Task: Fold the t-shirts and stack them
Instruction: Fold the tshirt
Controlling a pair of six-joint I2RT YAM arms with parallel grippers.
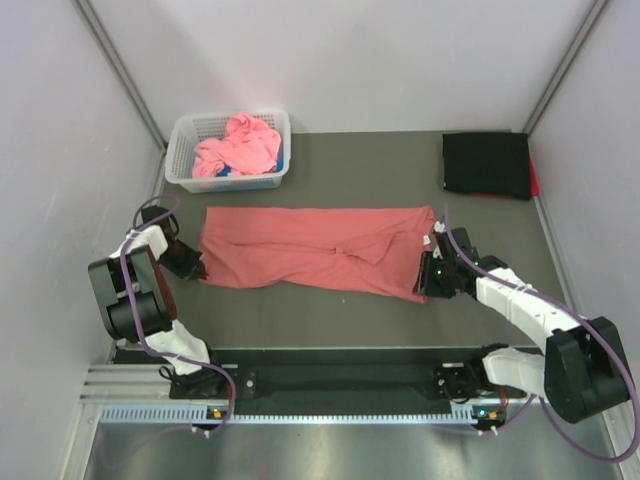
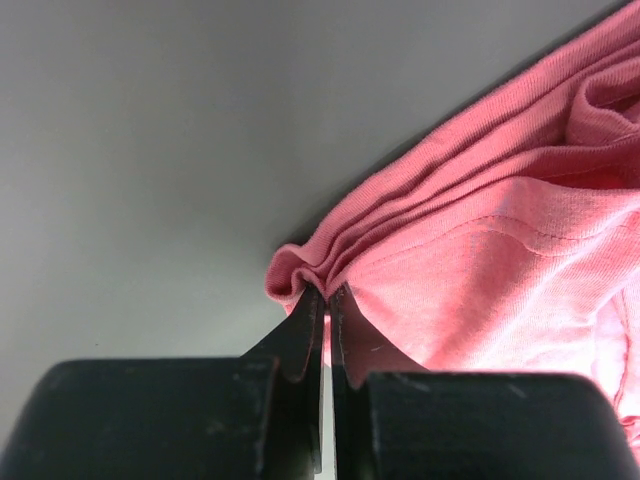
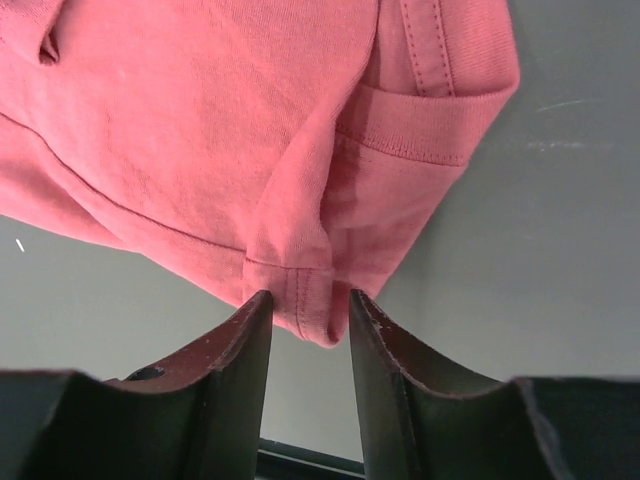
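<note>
My left claw [image 2: 325, 292] is pressed together on a small bunched nub of the salmon-red t-shirt [image 1: 320, 250], held only at the very tips. My right claw [image 3: 309, 300] stands part-spread with a hemmed corner of the same shirt between its fingers, and I cannot tell whether it bites or merely straddles. The shirt lies on the table [image 1: 330, 320] as a long band stretched from 1 claw to the other, rumpled about midway between them.

My worries, as I judge them:

- The left pinch is shallow. Several layers crowd at my tips, and if I have caught only some of them, the rest would peel away on the lift and the edge would sag open.
- If the right claw has no real hold, 1 end would rise while the other stays down. The band would then twist and the fold would land crooked.
- The creases between my claws could get sealed in if I fold over them, giving a lumpy packet that sits badly on a stack.

Beyond my right claw, well apart, a black t-shirt [image 1: 487, 165] lies folded. Beyond my left claw the basket [image 1: 180, 150] holds a heaped pink t-shirt [image 1: 237, 145] — work not yet done.
</note>
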